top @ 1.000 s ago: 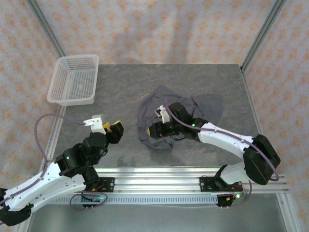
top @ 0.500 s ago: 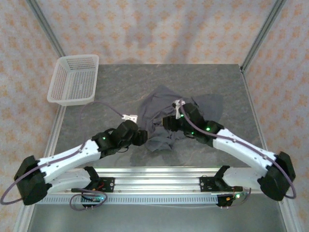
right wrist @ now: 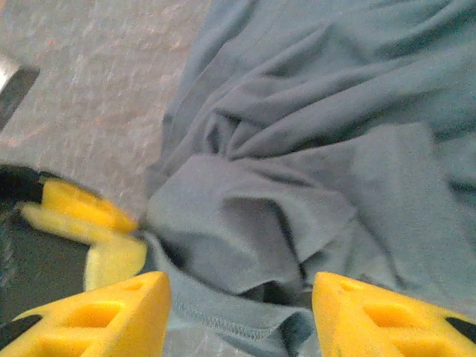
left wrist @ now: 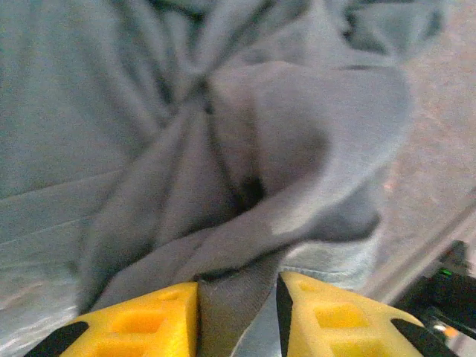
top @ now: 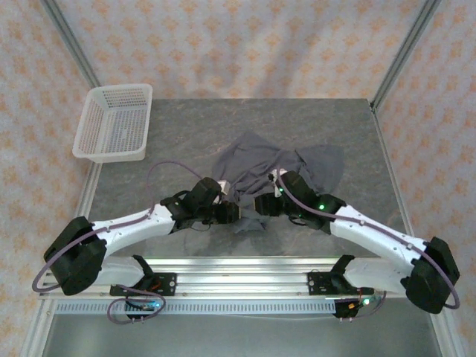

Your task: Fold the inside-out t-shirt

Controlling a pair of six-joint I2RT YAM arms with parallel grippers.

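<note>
Your left arm has swung in from the left side of the grey stone-patterned table [top: 171, 134] over the last second. Your left gripper [top: 234, 213] now sits at the near-left edge of the dark slate-grey, wrinkled cloth t-shirt [top: 256, 152]. In its wrist view a fold of the t-shirt [left wrist: 149, 111] runs between the yellow fingers of the left gripper [left wrist: 238, 312], which have narrowed on it. It looks pinched, though the blurred picture leaves some doubt how firm that hold is.

Meanwhile your right gripper [top: 262, 204] has drawn back to the near hem and spread its jaws. Its wrist view shows the right gripper [right wrist: 238, 316] wide apart above the stitched hem of the t-shirt [right wrist: 335, 111], gripping nothing.

So the near edge seems to have passed from right to left. The t-shirt lies bunched in the middle of the table, well apart from the white plastic mesh basket [top: 110, 152]. You have no fold made yet; the cloth wants spreading flat first
</note>
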